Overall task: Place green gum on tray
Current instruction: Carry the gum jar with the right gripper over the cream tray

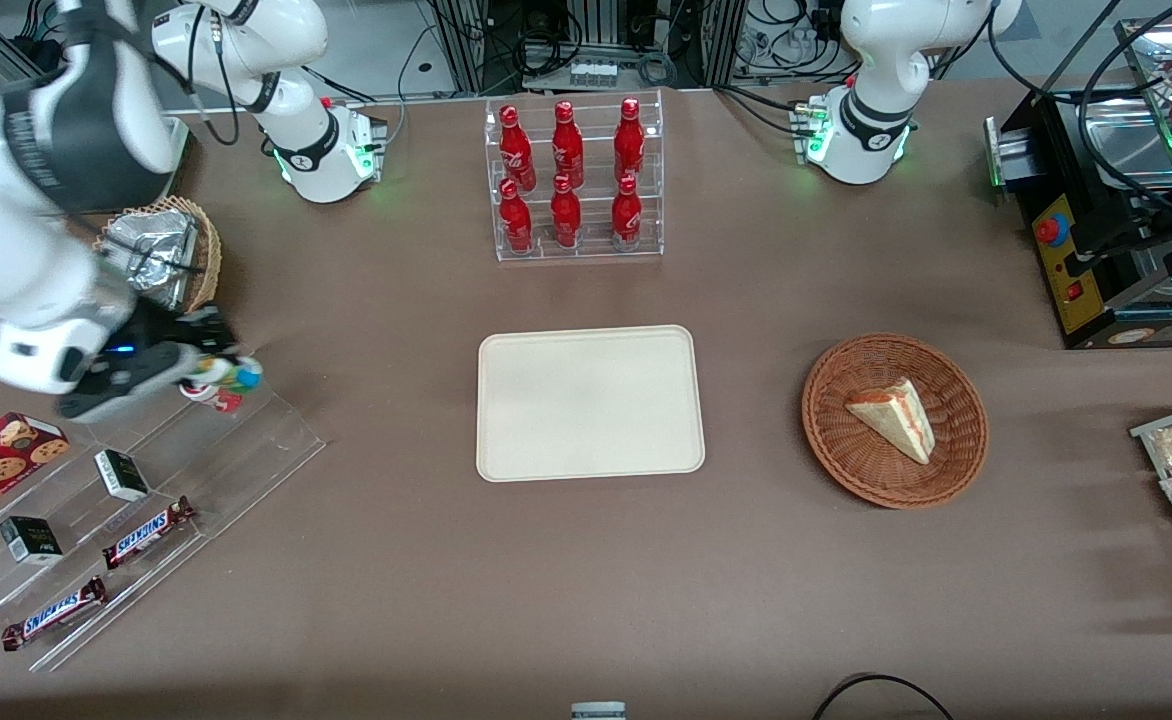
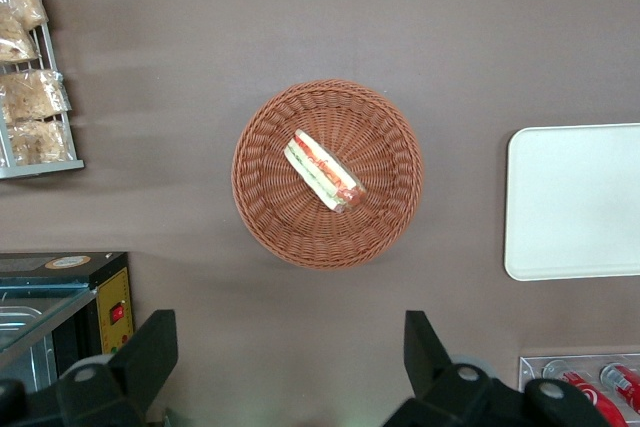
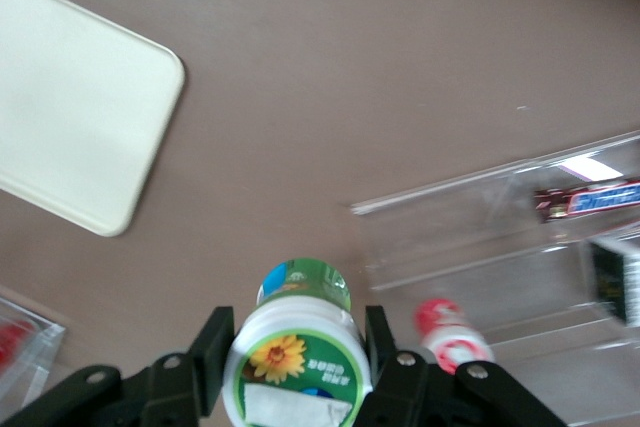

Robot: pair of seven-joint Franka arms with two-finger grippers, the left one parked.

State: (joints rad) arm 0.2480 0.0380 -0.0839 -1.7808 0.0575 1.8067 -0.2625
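Note:
My gripper [image 3: 297, 347] is shut on the green gum [image 3: 297, 359], a small green canister with a white lid and flower label; both fingers [image 3: 212, 347] press the lid's sides. In the front view the gripper [image 1: 216, 372] holds the green gum [image 1: 236, 373] high above the clear stepped display rack [image 1: 246, 440] at the working arm's end of the table. The red canister [image 3: 452, 335] stands on the rack beside it, also seen in the front view [image 1: 216, 397]. The cream tray [image 1: 589, 402] lies bare at mid-table, well apart from the gripper; it also shows in the right wrist view [image 3: 70, 137].
The rack holds Snickers bars [image 1: 146, 532], small dark boxes [image 1: 121, 474] and a cookie box [image 1: 1, 455]. A wicker basket with foil packets [image 1: 161, 250] stands near the working arm. A rack of red bottles [image 1: 574, 180] stands farther back. A brown basket with a sandwich [image 1: 894, 418] lies toward the parked arm.

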